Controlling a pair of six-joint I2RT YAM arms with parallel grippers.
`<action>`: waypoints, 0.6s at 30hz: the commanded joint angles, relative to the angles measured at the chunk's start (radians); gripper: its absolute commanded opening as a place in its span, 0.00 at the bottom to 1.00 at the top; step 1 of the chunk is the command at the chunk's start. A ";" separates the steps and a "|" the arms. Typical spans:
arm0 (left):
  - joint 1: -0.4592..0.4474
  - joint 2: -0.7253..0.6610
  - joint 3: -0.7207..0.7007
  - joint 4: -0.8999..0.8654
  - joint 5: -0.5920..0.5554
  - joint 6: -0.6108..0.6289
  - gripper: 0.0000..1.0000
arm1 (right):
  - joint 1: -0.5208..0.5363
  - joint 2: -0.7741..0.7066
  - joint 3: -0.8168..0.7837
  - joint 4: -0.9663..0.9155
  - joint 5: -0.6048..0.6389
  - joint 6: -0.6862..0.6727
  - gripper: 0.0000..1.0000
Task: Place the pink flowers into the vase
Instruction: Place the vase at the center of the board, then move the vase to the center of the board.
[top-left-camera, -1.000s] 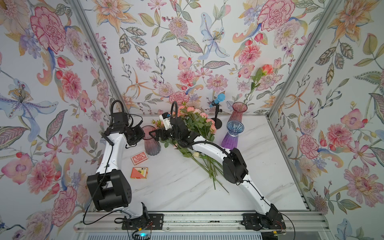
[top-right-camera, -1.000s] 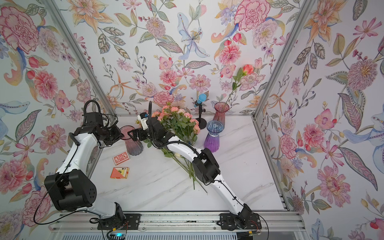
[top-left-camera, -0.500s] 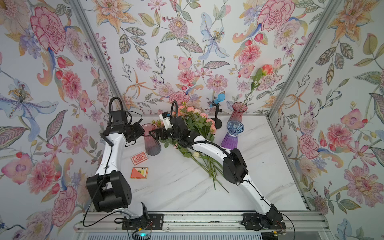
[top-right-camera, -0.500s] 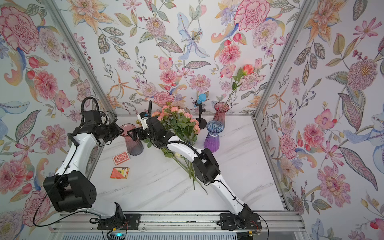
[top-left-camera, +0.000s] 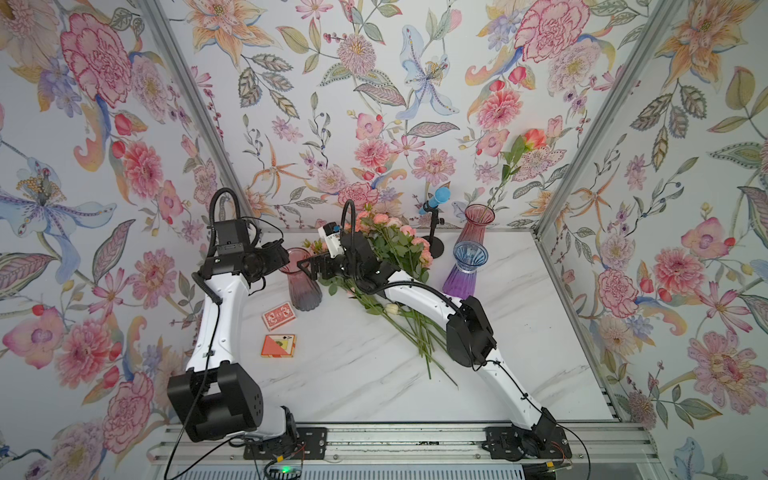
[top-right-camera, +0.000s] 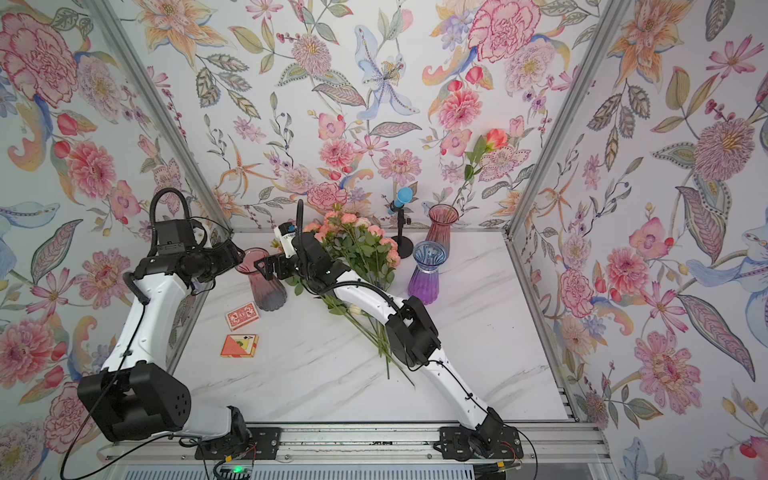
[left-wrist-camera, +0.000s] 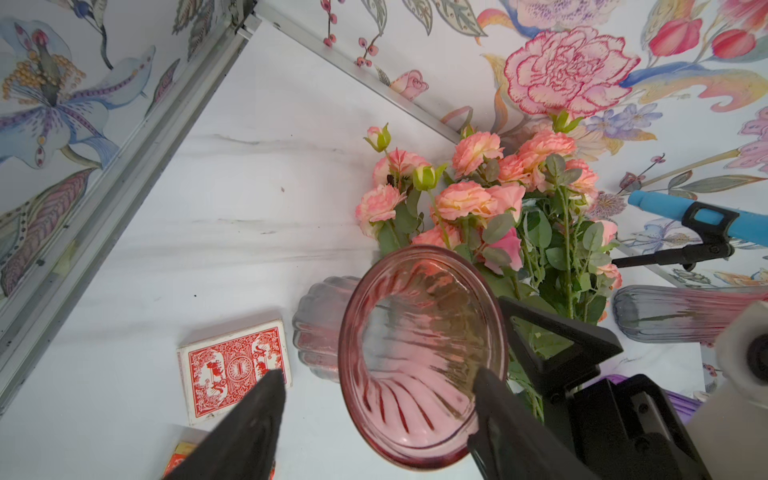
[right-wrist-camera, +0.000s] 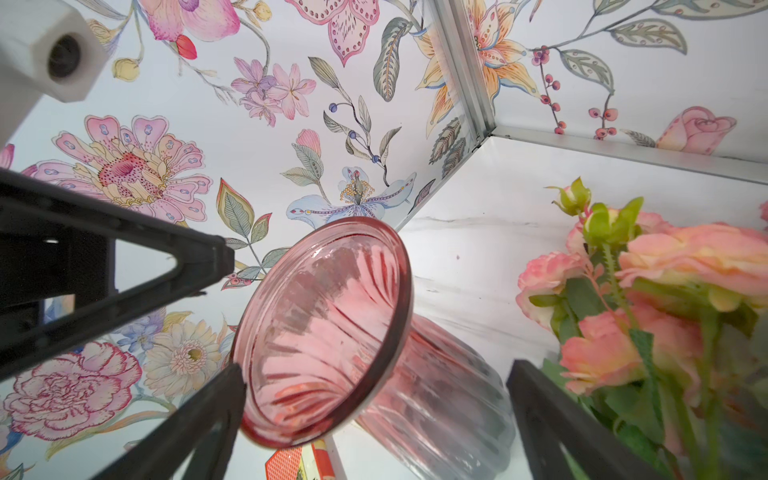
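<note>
Left wrist view: left pincer (left-wrist-camera: 378, 374) stands wide, fingers either side of the pink vase (left-wrist-camera: 419, 353) rim, nothing held. Right pincer (right-wrist-camera: 376, 368) is also wide. Right wrist view shows one finger (right-wrist-camera: 226, 390) against that rim, the other clear of it.

Pink flowers (top-left-camera: 395, 249) lie bunched on the bench (top-left-camera: 374, 374), blooms just beside the vase, none in it.

Judgement: vase is placed, picking a stem comes next. Back both pincers off the rim gently, without tipping it. Take one stem low and feed it cut end first.

Only the top views show stems running under the right arm and a coral rose (top-left-camera: 534, 139) standing in the back vase (top-left-camera: 478, 222). Wrist views show blooms, leaves and parts of stems.
</note>
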 joint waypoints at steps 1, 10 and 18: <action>0.026 -0.069 -0.045 0.027 -0.036 0.043 0.89 | 0.004 -0.050 0.038 -0.001 -0.022 -0.017 0.99; 0.061 -0.201 -0.109 0.144 -0.007 0.075 1.00 | 0.006 -0.091 0.015 -0.010 -0.024 -0.042 0.99; 0.051 -0.361 -0.304 0.126 -0.053 0.058 1.00 | -0.012 -0.165 -0.070 -0.022 -0.005 -0.073 0.99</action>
